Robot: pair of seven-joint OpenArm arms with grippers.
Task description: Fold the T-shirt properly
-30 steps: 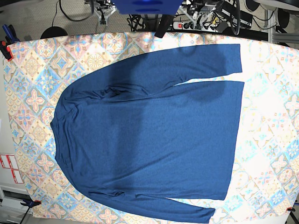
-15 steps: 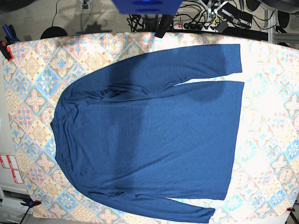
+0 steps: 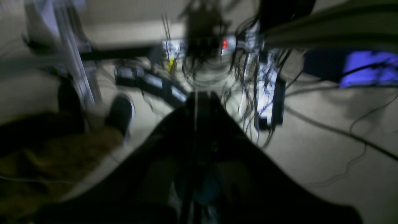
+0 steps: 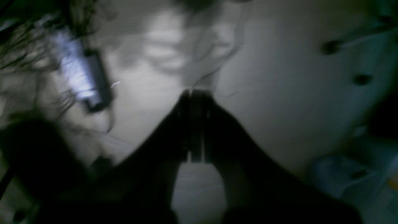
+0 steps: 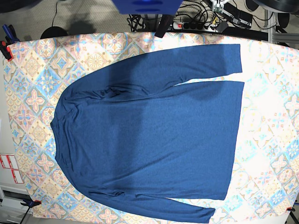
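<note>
Both arms have swung back off the table, the left claw (image 3: 199,99) and right claw (image 4: 194,96) clenched on nothing, leaving the T-shirt (image 5: 149,135) flat on the tablecloth (image 5: 32,84) far behind them, unfolded.

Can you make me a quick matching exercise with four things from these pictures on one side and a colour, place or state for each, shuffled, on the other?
Things:
1. T-shirt
2. tablecloth
3. left hand
4. power strip

Descriptions:
A. pastel tile pattern
B. shut, over the floor and cables
C. on the floor beyond the table's far edge
D. dark blue, spread flat, unfolded

Pairs: 1-D, 2-A, 3-B, 4-C
</note>
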